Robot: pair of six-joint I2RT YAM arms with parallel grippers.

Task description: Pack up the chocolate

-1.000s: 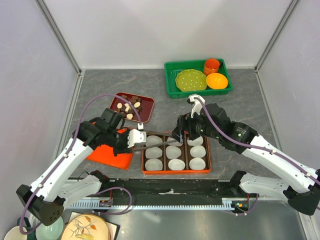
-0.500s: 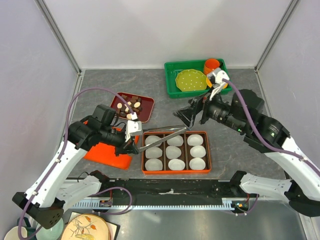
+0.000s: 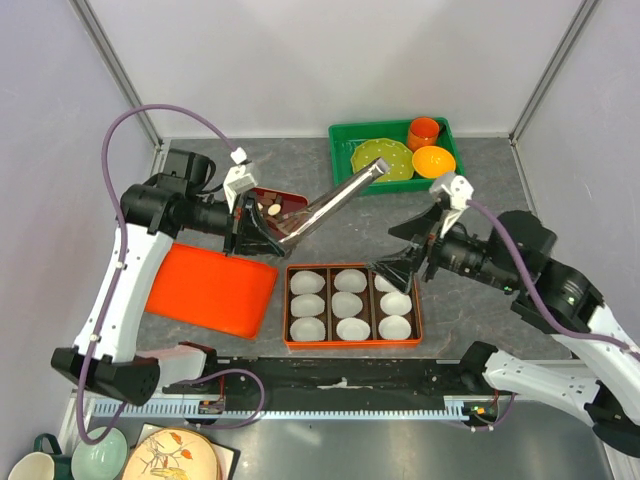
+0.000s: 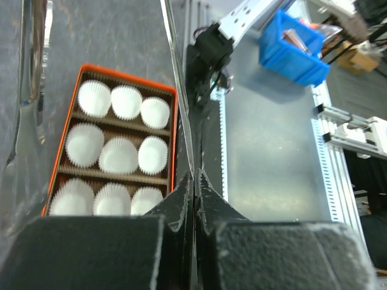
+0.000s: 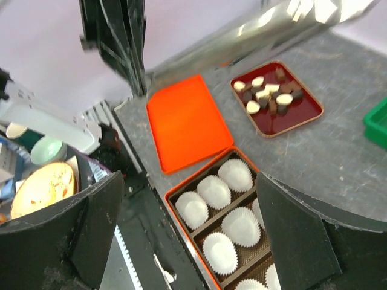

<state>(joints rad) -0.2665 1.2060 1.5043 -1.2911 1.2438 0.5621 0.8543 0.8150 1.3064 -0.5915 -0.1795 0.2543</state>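
Two fingers [image 4: 175,205] of the left gripper [image 3: 250,228] are clamped tight on a pair of metal tongs [image 3: 335,200], near the free tip end; whether both blades are pinched or only one is hard to tell. From the jaws the tongs slant up and away, joined end in the air, carrying nothing. Just beyond and under these jaws sits the red tray [image 5: 296,115] with the chocolate [image 5: 269,95], brown cubes and pale ovals in a loose heap. Nearer the robot, an orange lid [image 3: 212,290] lies below the left wrist.

The right gripper [image 5: 187,181] is spread wide with nothing between its fingers, hanging over the far-right corner of the box [image 3: 350,343], whose nine paper cups [image 3: 347,303] all look unfilled.

Packing seems not yet begun. To do the next pick well, the tongs' tips should swing down over the heap and straddle one piece at its edge, not the pile's middle. Squeeze gently, since small pieces can shoot out. Carry it low, release right above a cup, and keep the free gripper clear of the tongs' path
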